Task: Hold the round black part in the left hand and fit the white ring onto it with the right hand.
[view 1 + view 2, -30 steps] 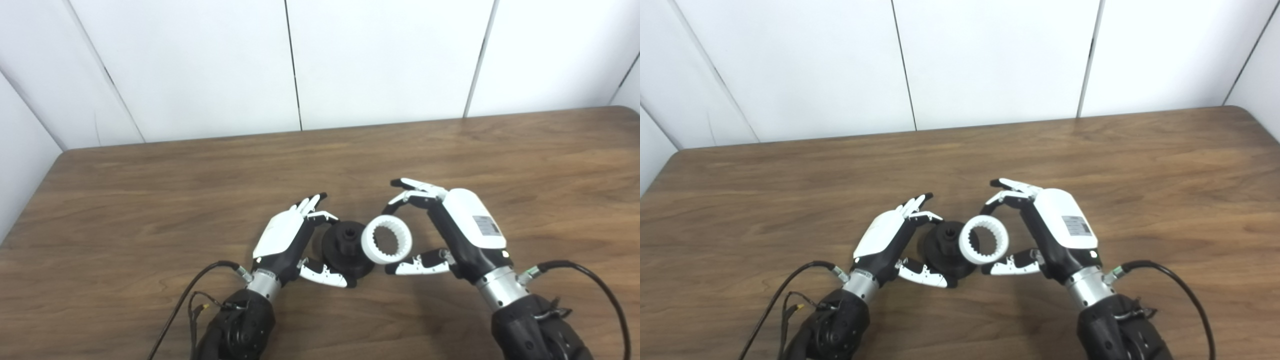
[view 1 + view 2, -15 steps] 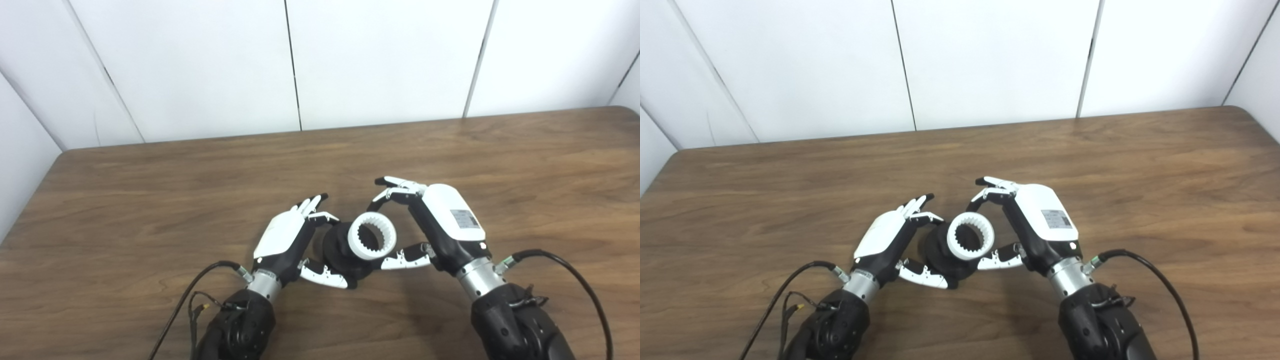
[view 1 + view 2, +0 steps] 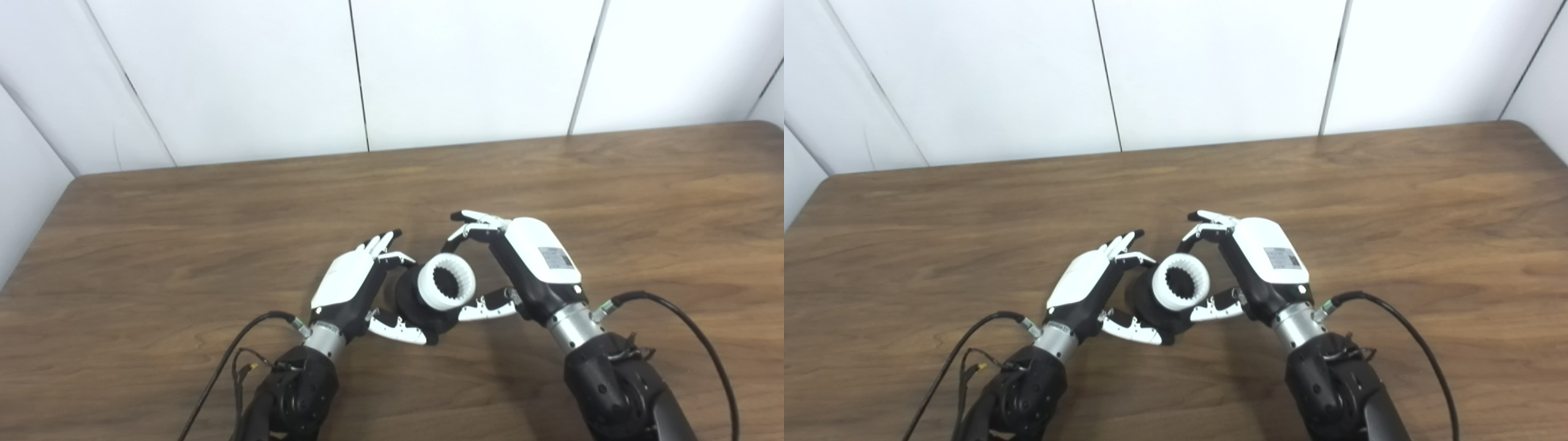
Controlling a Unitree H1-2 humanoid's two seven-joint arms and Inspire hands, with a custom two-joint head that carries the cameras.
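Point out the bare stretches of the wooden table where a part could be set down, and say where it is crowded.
Bare wood runs along the far side of the brown wooden table by the white wall panels, and at its left and right ends. It is crowded at near centre: the left hand holds the round black part, the right hand holds the white toothed ring against it, with black cables trailing.

Table (image 3: 184, 202): brown wood-grain top, rounded far corners, even soft light. Wall (image 3: 245, 73): white panels divided by thin dark vertical seams, meeting the table's far edge; angled side panels at both corners.
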